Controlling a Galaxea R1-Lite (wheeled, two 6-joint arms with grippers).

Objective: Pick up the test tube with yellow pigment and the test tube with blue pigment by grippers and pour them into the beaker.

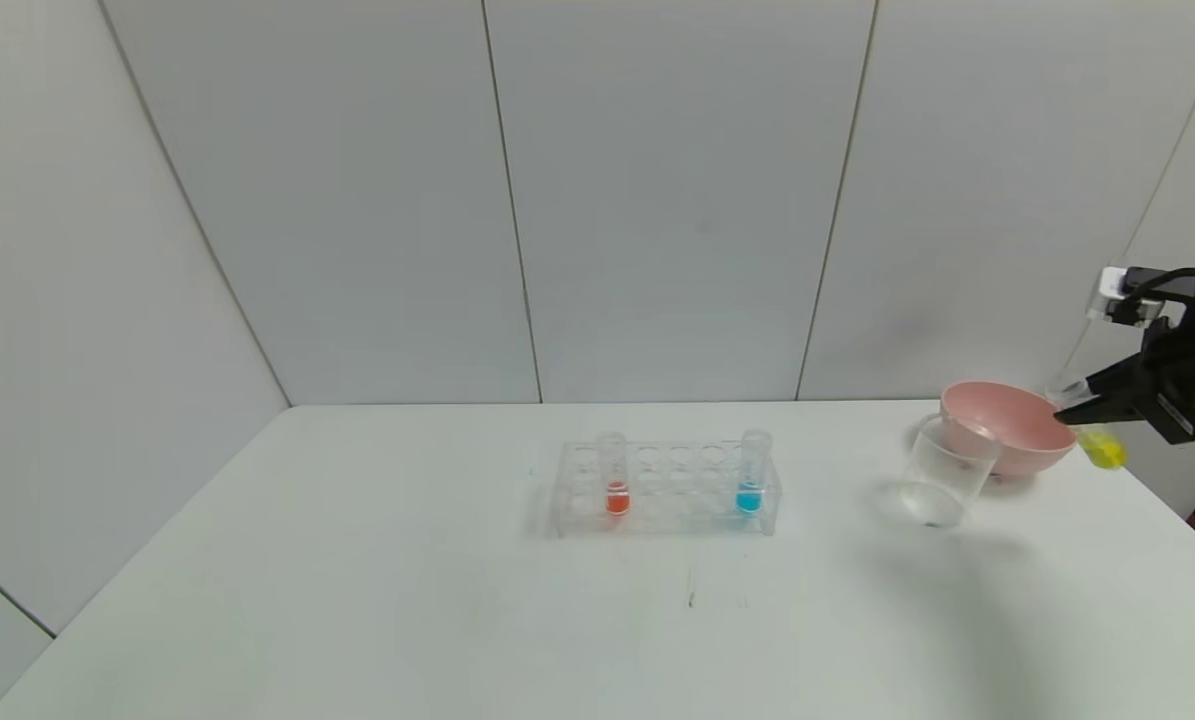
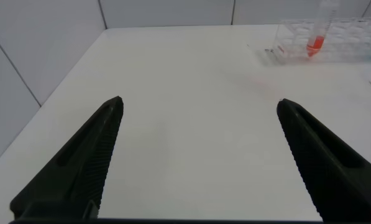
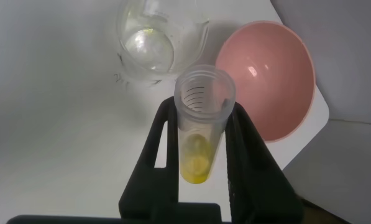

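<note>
Glossy pink bowl (image 3: 272,81), clear smooth beaker (image 3: 154,43), matt white table (image 1: 457,620).

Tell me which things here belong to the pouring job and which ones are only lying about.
Job:
- slim clear tube of yellow liquid, held in the right gripper
- slim clear tube of blue liquid, in the rack
- clear straight-sided beaker

Lying about:
- tube of orange-red liquid
- pink bowl
- clear tube rack
</note>
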